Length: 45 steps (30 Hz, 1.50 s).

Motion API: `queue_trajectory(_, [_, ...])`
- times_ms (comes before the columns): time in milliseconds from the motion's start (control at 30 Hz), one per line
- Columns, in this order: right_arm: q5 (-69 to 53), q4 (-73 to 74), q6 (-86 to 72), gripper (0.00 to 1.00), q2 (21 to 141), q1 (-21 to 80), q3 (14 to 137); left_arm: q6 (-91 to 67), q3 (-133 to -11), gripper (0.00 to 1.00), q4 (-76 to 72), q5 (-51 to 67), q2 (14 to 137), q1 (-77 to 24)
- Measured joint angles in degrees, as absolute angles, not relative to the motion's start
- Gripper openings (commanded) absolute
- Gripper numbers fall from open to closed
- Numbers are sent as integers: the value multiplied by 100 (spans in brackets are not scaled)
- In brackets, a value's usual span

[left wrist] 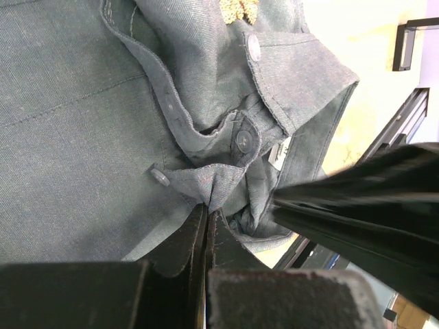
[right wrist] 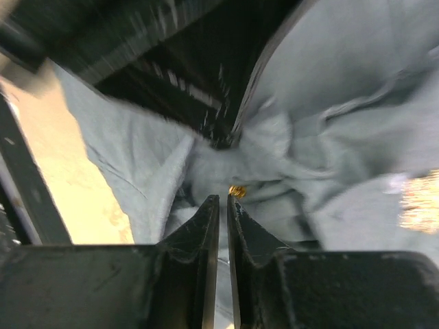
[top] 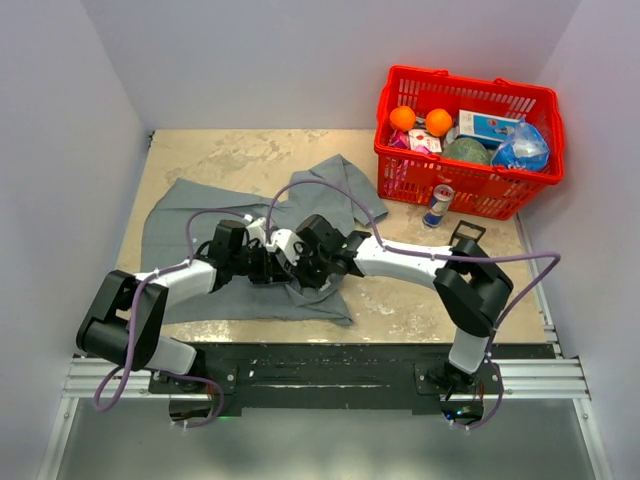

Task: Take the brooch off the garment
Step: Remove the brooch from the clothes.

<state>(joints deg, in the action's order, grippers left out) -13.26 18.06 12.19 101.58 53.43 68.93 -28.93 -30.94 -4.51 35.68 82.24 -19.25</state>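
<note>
Grey woven shirt [top: 170, 215], thin and limp, lies spread from above; left wrist: left gripper [left wrist: 207, 218] pinches a shirt fold, knobbly gold brooch [left wrist: 240, 8] well ahead of its tips; right wrist: right gripper [right wrist: 223, 204] nearly pressed together, grip unclear, brooch blurred off to its right; probably small, stiff, snag-prone; take its body.

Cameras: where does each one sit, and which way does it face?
Top external: above and behind the bases, looking down on the table, shirt, basket; left arm and right arm show.
Left wrist: on the left arm, looking along the left gripper, shut on a shirt fold.
Right wrist: on the right arm, looking along the right gripper at the rumpled shirt.
Shared: both wrist views show that fold and the other arm.
</note>
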Motion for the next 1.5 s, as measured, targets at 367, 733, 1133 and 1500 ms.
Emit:
queue_trajectory(367, [-867, 2141, 1503, 11, 10409, 5363, 6573, -2891, -3094, 0, -458, 3531, 8173, -1925])
queue_trajectory(733, [-582, 2298, 1280, 15, 10385, 5358, 7164, -2899, -2729, 0, -458, 3227, 7955, -1975])
queue_trajectory(1133, [-965, 2180, 869, 39, 10449, 5363, 7384, -2945, -2571, 0, -563, 3068, 7738, -2104])
queue_trajectory(1500, [-1026, 2187, 231, 40, 10490, 5398, 7321, -2963, -2558, 0, -589, 3011, 7723, -2104])
